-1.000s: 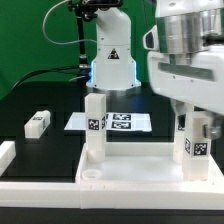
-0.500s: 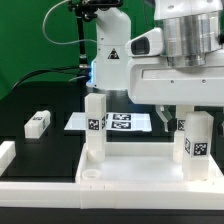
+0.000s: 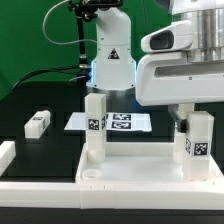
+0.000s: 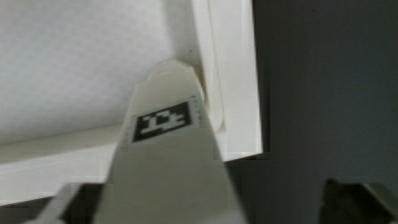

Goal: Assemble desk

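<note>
While closing in on the right-hand leg, pincer is not yet clamped, merely straddling: fingers sit either side of the leg's near end in the wrist view, still open. Far off to the exterior view's left of the pincer, a loose leg on the table. Nearer, a second upright leg on the top. Directly beneath, the target leg standing in the corner. Risk: uneven squeeze tilting the leg, cross-seating it or knocking it loose.

Two legs stand upright on the desk top — a third leg lies apart on the table, toward the exterior view's left.
</note>
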